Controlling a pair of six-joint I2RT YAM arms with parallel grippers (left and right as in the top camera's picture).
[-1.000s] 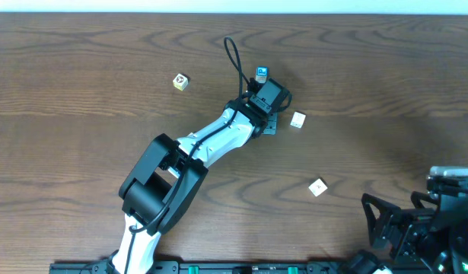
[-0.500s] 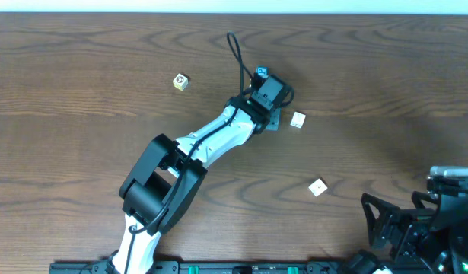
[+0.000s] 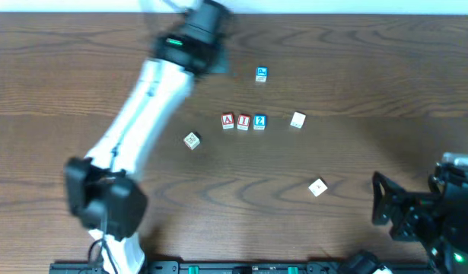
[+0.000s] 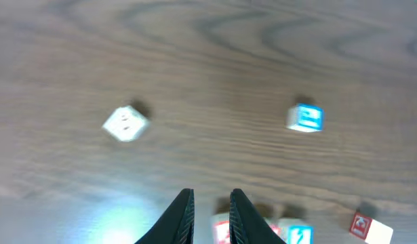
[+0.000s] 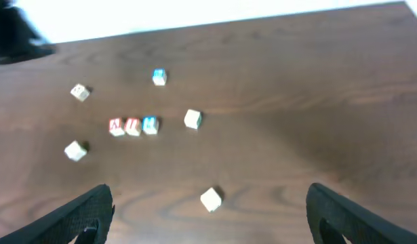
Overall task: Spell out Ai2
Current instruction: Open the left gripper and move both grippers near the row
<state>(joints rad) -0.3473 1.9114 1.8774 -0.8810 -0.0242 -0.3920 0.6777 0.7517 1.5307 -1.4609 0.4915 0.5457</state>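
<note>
Three blocks stand in a row at the table's middle: a red A block [image 3: 227,121], a red i block [image 3: 243,122] and a blue 2 block [image 3: 259,122]. The row also shows in the right wrist view [image 5: 132,126]. My left gripper [image 3: 216,65] is blurred, raised near the back left, well away from the row. In its wrist view the fingers [image 4: 211,213] are empty with a narrow gap. My right gripper [image 5: 208,227] is wide open and empty at the front right [image 3: 393,209].
Loose blocks lie around the row: a blue one [image 3: 262,74] behind it, a white one [image 3: 297,120] to its right, a white one [image 3: 318,187] in front of my right gripper, and a pale one [image 3: 191,140] to the front left.
My left arm has left the middle of the table and swung to the back left. The A, i, 2 row it covered now shows. The pale block front left of the row now shows too.
</note>
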